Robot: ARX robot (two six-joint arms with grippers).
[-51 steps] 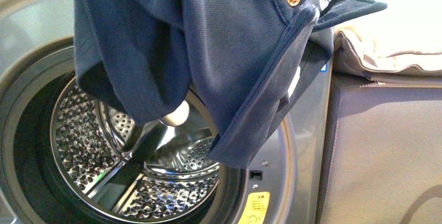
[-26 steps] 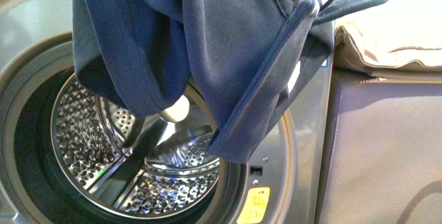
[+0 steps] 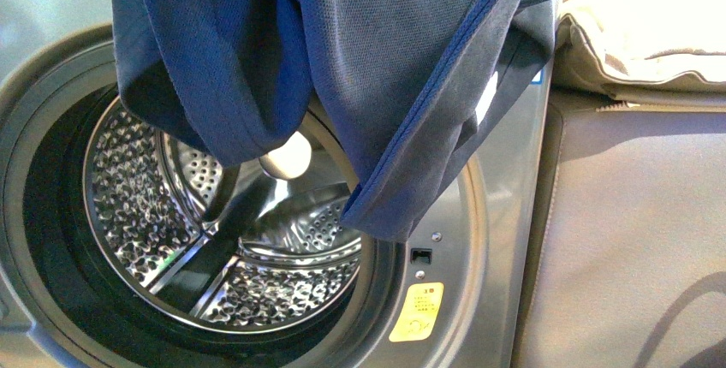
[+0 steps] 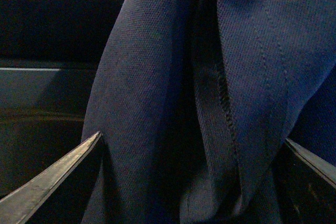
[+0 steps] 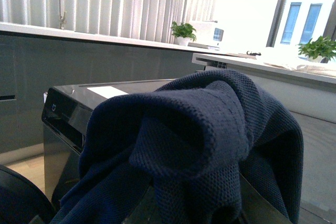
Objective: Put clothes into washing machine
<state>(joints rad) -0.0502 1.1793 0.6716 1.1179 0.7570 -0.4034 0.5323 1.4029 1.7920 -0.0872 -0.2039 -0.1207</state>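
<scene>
Above the open porthole: the clothes (image 3: 360,68) are being held up in a bunch, with the lowest folds hanging across the upper part of the opening and none of the fabric yet inside.
Reason for the height: the hem is probably being kept clear of the dark rim so that it can be carried over the lip without snagging.
Left tool (image 4: 193,136): its jaws are being seen wide apart with fabric filling the gap; whether the fabric is being pinched cannot be told.
Right tool: it is being hidden under a draped fold in the right wrist view, so its state cannot be told.
Washing machine (image 3: 505,240): the steel drum (image 3: 154,205) is being presented open to the load, with nothing seen in it.
Beside it: a beige cushion (image 3: 651,51) is lying on a grey-brown panel (image 3: 633,240), apart from the opening.
</scene>
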